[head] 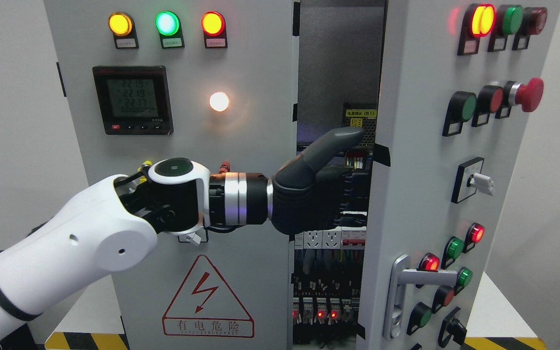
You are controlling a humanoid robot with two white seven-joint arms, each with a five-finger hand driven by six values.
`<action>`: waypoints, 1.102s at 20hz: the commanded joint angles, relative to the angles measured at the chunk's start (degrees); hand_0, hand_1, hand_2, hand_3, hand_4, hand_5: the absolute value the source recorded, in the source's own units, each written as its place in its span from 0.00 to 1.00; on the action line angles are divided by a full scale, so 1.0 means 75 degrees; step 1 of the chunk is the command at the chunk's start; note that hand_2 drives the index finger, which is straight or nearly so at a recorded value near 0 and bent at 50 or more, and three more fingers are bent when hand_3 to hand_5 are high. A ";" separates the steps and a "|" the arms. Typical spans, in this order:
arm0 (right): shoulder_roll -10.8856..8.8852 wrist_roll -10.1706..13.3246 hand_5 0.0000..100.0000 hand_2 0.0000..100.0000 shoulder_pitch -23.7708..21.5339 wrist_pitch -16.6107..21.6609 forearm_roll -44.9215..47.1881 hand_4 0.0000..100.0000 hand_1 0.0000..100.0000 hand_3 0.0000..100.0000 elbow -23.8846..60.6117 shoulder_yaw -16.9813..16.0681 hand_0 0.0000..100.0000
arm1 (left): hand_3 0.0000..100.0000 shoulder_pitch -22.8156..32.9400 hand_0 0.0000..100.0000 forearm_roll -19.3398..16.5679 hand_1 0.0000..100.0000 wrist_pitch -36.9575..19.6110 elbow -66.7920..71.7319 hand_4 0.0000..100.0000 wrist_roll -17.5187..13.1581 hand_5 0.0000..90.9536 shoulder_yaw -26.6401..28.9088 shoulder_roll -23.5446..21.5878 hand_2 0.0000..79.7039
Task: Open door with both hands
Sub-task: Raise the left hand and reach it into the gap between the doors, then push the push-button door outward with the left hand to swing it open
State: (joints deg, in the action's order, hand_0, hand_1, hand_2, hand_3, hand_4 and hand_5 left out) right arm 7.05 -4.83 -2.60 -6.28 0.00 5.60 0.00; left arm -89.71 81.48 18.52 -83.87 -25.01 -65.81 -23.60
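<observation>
At centre frame the left hand [309,187] reaches into the gap between the left cabinet door [187,194] and the right door [435,194], which already stands ajar. Its thumb points up and right; whether its fingers hook the door edge I cannot tell. Probably it is placed to push the panel wider. White walls surround the cabinet, with hazard striping [80,340] below.

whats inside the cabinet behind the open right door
Through the gap beside the right door: white sockets, red-lit breakers, dark wiring and a yellow-labelled module. The left hand reaches into the gap and covers the middle; the door hides everything further right.
</observation>
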 commanded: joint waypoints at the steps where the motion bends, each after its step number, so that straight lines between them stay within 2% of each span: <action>1: -0.0002 -0.0001 0.00 0.00 0.0007 -0.0007 -0.0129 0.00 0.00 0.00 0.0003 -0.0023 0.00 | 0.00 -0.0026 0.00 -0.0235 0.00 0.0026 -0.0008 0.00 0.0813 0.00 0.0619 0.2289 0.00; 5: -0.0002 -0.0001 0.00 0.00 -0.0005 0.0005 -0.0129 0.00 0.00 0.00 0.0003 -0.0023 0.00 | 0.00 -0.0132 0.00 -0.0235 0.00 0.0050 -0.0125 0.00 0.1599 0.00 0.0619 0.3003 0.00; 8: -0.0002 -0.0001 0.00 0.00 0.0007 -0.0007 -0.0129 0.00 0.00 0.00 0.0003 -0.0023 0.00 | 0.00 -0.0260 0.00 -0.0282 0.00 0.0318 -0.0114 0.00 0.1776 0.00 0.0701 0.3742 0.00; 11: -0.0002 -0.0001 0.00 0.00 -0.0005 -0.0007 -0.0129 0.00 0.00 0.00 0.0003 -0.0023 0.00 | 0.00 -0.0331 0.00 -0.0679 0.00 0.0343 0.0061 0.00 0.1975 0.00 0.0724 0.4514 0.00; 13: -0.0002 -0.0001 0.00 0.00 0.0007 -0.0007 -0.0129 0.00 0.00 0.00 0.0003 -0.0023 0.00 | 0.00 -0.0343 0.00 -0.0938 0.00 0.0250 0.0249 0.00 0.2080 0.00 0.0666 0.4611 0.00; 18: 0.0009 -0.0001 0.00 0.00 -0.0005 -0.0007 -0.0129 0.00 0.00 0.00 0.0003 -0.0023 0.00 | 0.00 -0.0343 0.00 -0.0904 0.00 0.0179 0.0541 0.00 0.2104 0.00 0.0151 0.4611 0.00; 22: -0.0002 -0.0001 0.00 0.00 -0.0005 0.0005 -0.0129 0.00 0.00 0.00 0.0003 -0.0023 0.00 | 0.00 -0.0343 0.00 -0.0822 0.00 -0.0569 0.0975 0.00 0.2443 0.00 -0.0060 0.4623 0.00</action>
State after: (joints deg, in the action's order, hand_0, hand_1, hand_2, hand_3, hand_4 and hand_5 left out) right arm 7.04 -4.79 -2.60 -6.29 0.00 5.63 0.00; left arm -92.13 75.36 17.50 -81.45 -8.34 -63.46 4.10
